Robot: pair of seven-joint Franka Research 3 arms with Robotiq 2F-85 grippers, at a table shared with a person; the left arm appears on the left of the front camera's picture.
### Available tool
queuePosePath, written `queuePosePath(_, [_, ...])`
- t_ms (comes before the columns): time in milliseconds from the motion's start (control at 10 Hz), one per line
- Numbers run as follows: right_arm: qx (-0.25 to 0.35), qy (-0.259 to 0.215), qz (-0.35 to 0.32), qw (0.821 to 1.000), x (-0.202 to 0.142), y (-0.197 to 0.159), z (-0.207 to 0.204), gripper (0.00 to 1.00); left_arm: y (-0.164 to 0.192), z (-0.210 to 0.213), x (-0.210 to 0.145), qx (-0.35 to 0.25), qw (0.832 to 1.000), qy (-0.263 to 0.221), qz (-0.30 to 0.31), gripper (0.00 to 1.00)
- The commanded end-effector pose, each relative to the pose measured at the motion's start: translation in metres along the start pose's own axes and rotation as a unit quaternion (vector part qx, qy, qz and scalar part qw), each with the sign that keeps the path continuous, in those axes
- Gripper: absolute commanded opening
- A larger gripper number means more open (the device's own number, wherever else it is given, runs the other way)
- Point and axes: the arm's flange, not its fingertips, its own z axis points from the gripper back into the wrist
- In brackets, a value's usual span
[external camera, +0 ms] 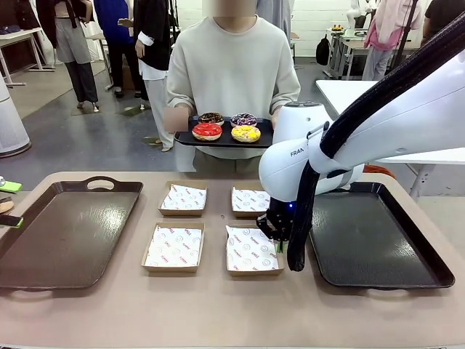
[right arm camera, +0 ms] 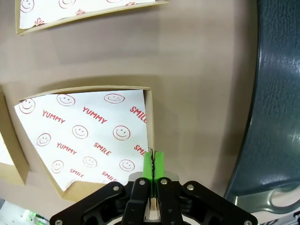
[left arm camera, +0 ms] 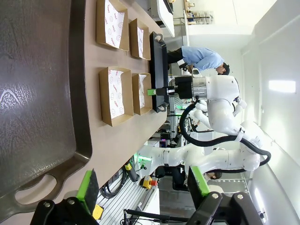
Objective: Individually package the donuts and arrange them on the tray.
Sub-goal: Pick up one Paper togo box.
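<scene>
Right end effector (right arm camera: 153, 165) has its green pads pressed together, pinching the side wall of a paper-lined box (right arm camera: 89, 136). That's the one at 5 o'clock in the group of 4. Left end effector (left arm camera: 143, 185) is spread wide open over by the left tray (external camera: 65, 233), at the 9 o'clock side of the counter (external camera: 218, 313). The other boxes (external camera: 183, 198) make up the rest of a 2x2 grid mid-counter, each lined with printed paper. The right tray (external camera: 378, 247) lies at 3 o'clock. All 4 donuts (external camera: 207, 131) sit on a dark serving tray (external camera: 185, 138) that the person (external camera: 232, 65) holds at 12 o'clock, past the counter's far edge.
</scene>
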Motion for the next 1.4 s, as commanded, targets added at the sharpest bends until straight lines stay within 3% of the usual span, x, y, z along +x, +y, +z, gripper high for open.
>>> queuePosePath(0, [-0.009, -0.001, -0.002, 1.000, -0.004, 0.006, 0.012, 0.00, -0.001, 0.001, 0.000, -0.003, 1.000, 0.001, -0.001, 1.00])
queuePosePath(200, [-0.005, -0.005, 0.020, 1.000, -0.013, 0.015, 0.054, 0.00, -0.001, 0.001, 0.000, -0.003, 1.000, 0.001, -0.001, 1.00])
queuePosePath(500, [-0.020, -0.010, 0.042, 0.999, 0.003, 0.023, 0.130, 0.00, -0.001, 0.001, 0.000, -0.003, 1.000, 0.001, -0.001, 1.00])
queuePosePath(800, [-0.016, -0.001, 0.029, 0.999, 0.057, 0.024, 0.180, 0.00, -0.001, 0.001, 0.000, -0.003, 1.000, 0.001, -0.001, 1.00])
queuePosePath(1100, [-0.005, 0.004, -0.001, 1.000, 0.121, 0.019, 0.193, 0.00, -0.001, 0.001, 0.000, -0.003, 1.000, 0.001, -0.001, 1.00])
queuePosePath(1300, [-0.005, -0.003, -0.013, 1.000, 0.144, 0.014, 0.194, 0.00, -0.001, 0.001, 0.000, -0.003, 1.000, 0.001, -0.001, 1.00])
